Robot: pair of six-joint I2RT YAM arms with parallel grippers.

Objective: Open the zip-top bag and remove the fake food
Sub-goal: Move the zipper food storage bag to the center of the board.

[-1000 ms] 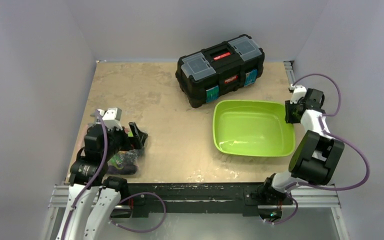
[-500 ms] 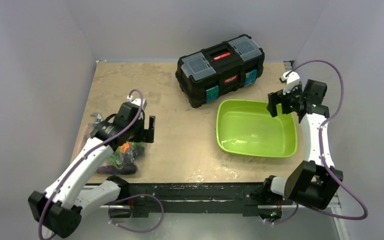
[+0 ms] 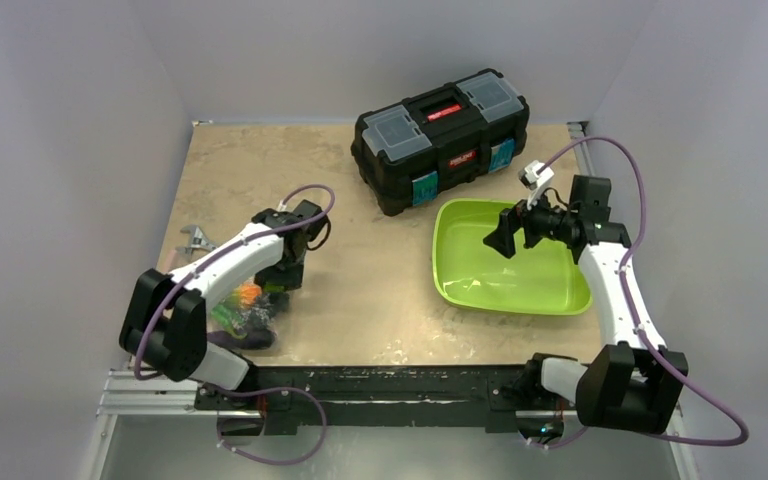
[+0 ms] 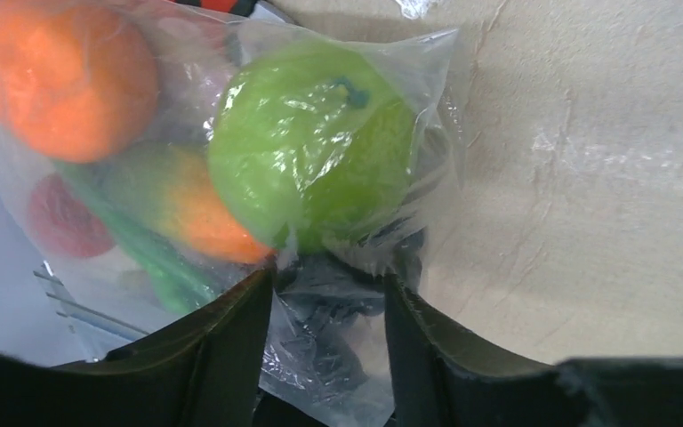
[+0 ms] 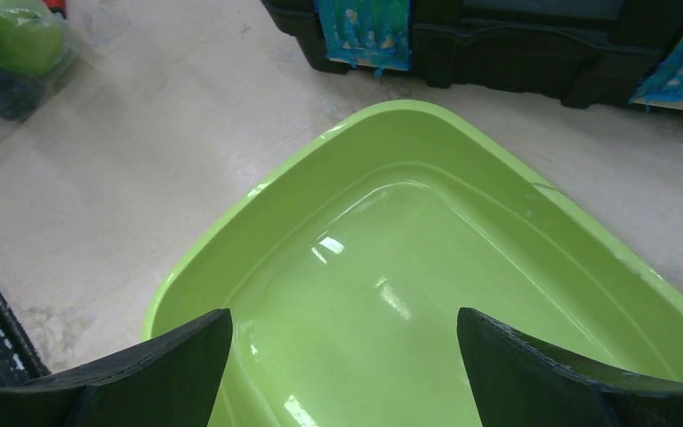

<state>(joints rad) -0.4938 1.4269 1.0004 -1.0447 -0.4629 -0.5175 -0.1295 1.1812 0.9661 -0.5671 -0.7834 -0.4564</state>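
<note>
Zip-top bag lies on the tabletop at the near left, clear and crinkled, bulging with fake food. The left arm stretches forward and rightward from its base, then folds at the wrist so the left gripper points back down at the bag's far end. In the wrist view the left gripper is spread, with wrinkled plastic and something dark between its fingers. It is not pinched tight. The right arm rises along the right edge and turns left, holding the right gripper over the far part of the green bin, fingers wide apart.

Through the plastic show an orange, a green apple, an orange-green mango, green beans and a red piece. The bin's glossy floor catches reflections. A black toolbox stands behind it, lid shut.
</note>
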